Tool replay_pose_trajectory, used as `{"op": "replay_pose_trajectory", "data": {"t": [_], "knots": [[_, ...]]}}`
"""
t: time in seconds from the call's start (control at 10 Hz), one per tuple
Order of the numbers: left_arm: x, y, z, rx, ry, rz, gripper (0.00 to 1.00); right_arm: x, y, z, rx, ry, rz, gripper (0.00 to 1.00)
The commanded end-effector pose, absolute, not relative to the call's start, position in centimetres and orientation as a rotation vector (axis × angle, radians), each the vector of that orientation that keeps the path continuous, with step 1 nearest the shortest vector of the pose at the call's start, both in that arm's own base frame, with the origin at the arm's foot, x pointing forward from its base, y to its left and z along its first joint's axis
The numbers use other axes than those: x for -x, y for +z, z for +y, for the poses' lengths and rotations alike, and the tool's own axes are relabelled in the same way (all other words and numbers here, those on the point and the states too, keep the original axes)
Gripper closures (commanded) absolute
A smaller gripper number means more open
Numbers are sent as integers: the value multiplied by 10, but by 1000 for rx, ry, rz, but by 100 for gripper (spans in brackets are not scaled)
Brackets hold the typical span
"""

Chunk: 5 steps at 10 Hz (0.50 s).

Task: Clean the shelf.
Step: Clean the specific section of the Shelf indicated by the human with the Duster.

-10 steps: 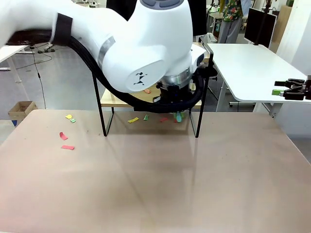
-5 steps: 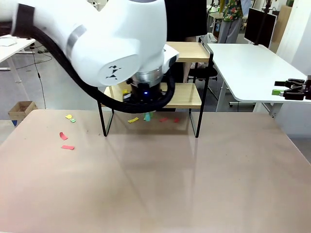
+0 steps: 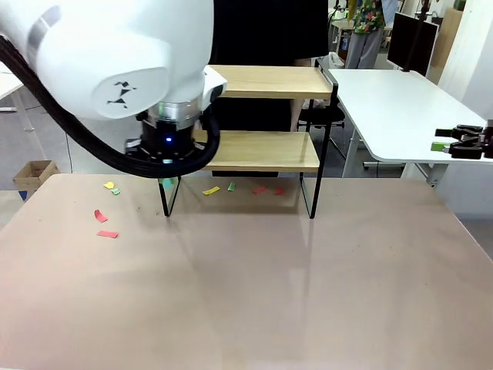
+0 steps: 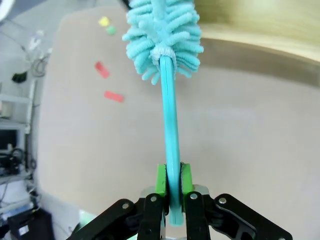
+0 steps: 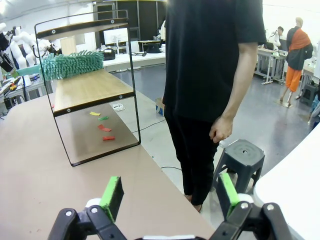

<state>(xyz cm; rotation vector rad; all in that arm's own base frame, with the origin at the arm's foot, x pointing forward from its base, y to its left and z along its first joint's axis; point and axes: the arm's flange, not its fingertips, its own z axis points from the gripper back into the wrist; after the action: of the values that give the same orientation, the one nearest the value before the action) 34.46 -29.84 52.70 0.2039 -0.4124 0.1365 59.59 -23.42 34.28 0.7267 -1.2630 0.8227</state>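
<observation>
Left pincer [image 4: 170, 178]: clenched on teal duster [image 4: 163, 40]; sweeping step, lower-board end of shelf [image 3: 266, 150]. Right pincer [image 5: 170, 196]: released. Next, likely: lower-board scraps drop off the left end onto the table.

The duster [image 4: 162, 35] juts from my left hand [image 4: 172, 182] at the shelf's [image 3: 262, 150] left end, above the table [image 3: 308, 293]. Scraps [image 3: 108, 233] lie left of my hand; more lie right of it, under the shelf.

No legible text or numbers (wordless black emblem [image 3: 121, 90] on the left arm [image 3: 92, 38])
</observation>
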Motion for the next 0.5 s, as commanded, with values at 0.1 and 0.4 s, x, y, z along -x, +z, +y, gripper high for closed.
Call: {"op": "replay_pose_trajectory", "data": {"t": [0.1, 0.4], "knots": [[-325, 547, -293, -321, 130, -484, 86, -596, 346, -232, -726, 828, -1265, 0], [-330, 539, -295, -268, 129, -445, 86, -596, 346, -232, -726, 828, -1265, 0]]}}
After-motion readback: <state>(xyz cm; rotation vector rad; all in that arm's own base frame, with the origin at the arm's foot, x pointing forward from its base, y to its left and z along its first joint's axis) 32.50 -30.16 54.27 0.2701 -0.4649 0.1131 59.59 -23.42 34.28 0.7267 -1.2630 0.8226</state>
